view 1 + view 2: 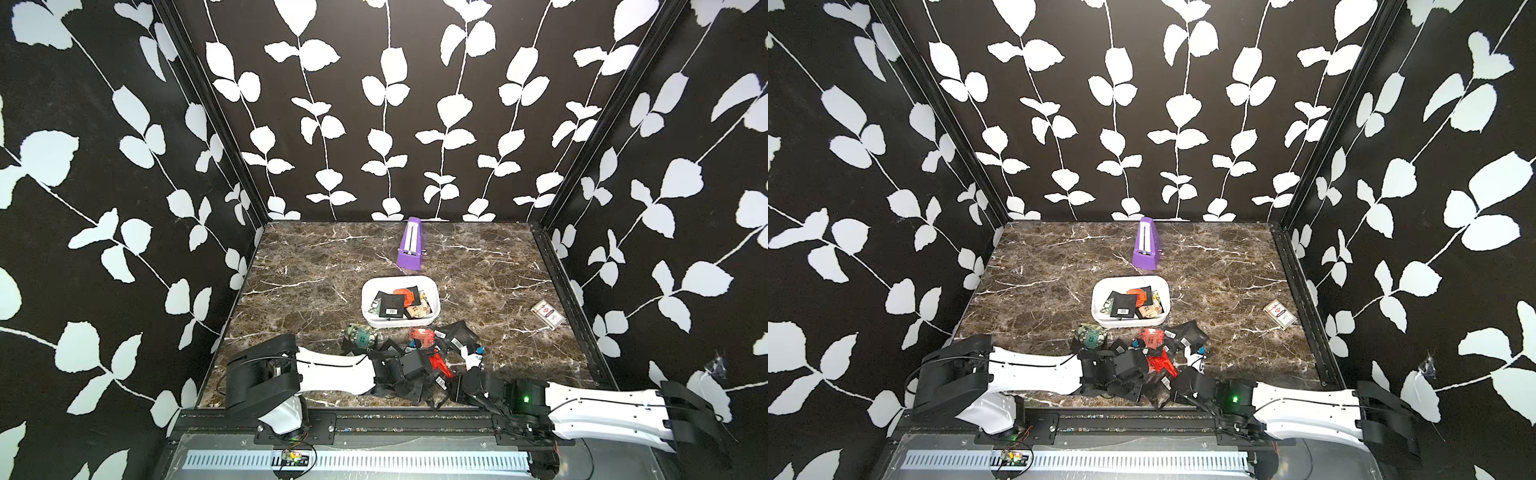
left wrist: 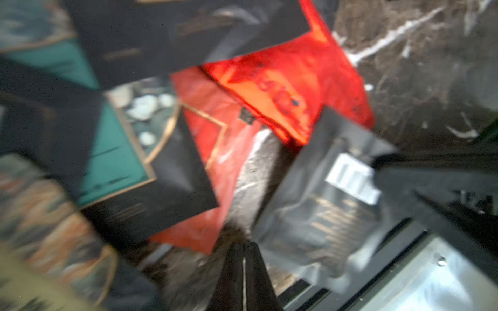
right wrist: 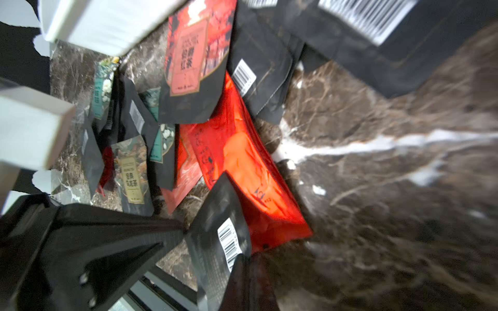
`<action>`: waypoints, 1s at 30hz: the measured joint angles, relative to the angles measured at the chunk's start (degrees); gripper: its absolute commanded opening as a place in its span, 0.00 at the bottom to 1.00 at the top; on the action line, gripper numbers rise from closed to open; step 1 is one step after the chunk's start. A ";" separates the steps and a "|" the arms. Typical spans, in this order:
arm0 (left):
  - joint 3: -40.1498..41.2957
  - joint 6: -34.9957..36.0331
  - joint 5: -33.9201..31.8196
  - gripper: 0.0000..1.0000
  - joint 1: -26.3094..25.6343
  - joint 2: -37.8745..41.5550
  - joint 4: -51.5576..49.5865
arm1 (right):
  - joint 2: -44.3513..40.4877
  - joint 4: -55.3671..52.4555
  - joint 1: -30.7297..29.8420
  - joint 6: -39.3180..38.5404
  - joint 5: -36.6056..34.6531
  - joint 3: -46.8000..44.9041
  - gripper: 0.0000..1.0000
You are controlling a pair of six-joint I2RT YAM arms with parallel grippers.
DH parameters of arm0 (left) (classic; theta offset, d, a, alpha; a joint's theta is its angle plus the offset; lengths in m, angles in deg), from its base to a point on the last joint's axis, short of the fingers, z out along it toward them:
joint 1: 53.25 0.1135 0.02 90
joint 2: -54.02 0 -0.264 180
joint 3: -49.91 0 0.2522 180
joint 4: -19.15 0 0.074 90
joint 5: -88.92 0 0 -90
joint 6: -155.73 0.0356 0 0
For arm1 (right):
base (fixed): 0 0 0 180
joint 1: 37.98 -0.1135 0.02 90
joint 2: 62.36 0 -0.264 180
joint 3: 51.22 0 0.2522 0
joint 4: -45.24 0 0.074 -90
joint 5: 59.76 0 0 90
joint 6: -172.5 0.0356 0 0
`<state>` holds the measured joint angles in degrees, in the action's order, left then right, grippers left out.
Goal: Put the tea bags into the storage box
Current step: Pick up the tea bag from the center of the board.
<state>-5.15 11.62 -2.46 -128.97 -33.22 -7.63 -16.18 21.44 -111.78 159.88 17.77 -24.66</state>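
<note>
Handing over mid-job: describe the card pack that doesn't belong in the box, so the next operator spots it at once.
On the marble tabletop, look right of the white storage box, close to the table's right edge. The card pack lies flat there alone. Unlike the tea bags heaped in front of the box, it is a pale rectangle with red print, touching nothing.
</note>
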 measured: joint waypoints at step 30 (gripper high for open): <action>8.70 -0.46 -23.54 0.55 7.23 33.31 -7.15 | 21.18 -15.96 22.77 -26.69 -0.28 44.00 0.00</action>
<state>3.55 11.16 -26.00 -121.74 0.09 -14.77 5.00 5.48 -89.00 133.20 17.49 19.34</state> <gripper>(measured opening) 0.539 0.044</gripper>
